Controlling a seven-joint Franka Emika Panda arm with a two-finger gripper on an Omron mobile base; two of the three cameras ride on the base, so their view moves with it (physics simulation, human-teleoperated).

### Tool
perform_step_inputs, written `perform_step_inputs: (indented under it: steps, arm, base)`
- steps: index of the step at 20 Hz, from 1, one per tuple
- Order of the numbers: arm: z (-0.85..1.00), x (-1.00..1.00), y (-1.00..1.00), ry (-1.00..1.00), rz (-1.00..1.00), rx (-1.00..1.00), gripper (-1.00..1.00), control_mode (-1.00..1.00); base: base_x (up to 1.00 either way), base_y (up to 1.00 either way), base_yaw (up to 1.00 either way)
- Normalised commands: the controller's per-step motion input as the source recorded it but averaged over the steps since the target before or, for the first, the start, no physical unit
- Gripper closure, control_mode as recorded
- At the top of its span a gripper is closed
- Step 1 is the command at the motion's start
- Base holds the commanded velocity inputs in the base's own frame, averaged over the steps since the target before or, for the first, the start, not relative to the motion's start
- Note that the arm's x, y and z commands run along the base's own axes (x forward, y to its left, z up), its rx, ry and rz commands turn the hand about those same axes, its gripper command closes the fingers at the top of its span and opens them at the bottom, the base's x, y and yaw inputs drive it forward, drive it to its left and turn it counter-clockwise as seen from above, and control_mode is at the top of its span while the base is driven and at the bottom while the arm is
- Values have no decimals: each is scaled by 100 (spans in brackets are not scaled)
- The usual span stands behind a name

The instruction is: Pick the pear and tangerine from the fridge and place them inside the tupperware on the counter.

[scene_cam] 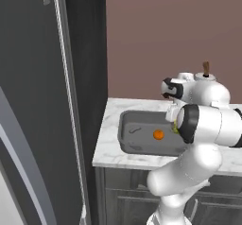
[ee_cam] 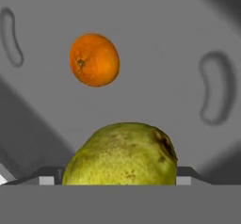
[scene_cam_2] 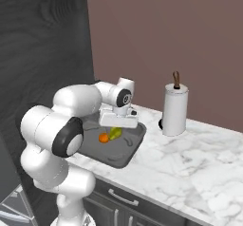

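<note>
The gripper, half open, holds the pear low over the tupperware, centre-right; the tangerine lies inside. Next: release.

No text, label, brand, number or sign can be read on anything here. The fridge door is plain dark grey, and the tupperware on the bench bears only moulded grooves, not letters.
</note>
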Motion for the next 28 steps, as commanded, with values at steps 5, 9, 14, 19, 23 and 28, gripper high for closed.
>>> perform_step_inputs:
  steps: [5,9,14,19,23,28]
  arm:
    - [-40,22,0,0,0,-4,100,-100]
    - [-40,15,0,0,0,-2,100,-100]
    - [-38,11,0,-1,0,-1,100,-100]
    - [-36,3,0,-6,-1,-2,-100,-100]
    - [-8,-1,0,-11,-4,0,-100,-100]
    - [1,-20,0,-2,-20,0,-100,-100]
  base:
    - [0,0,0]
    - [0,0,0]
    - [0,0,0]
    - [0,0,0]
    - [0,0,0]
    - [0,0,0]
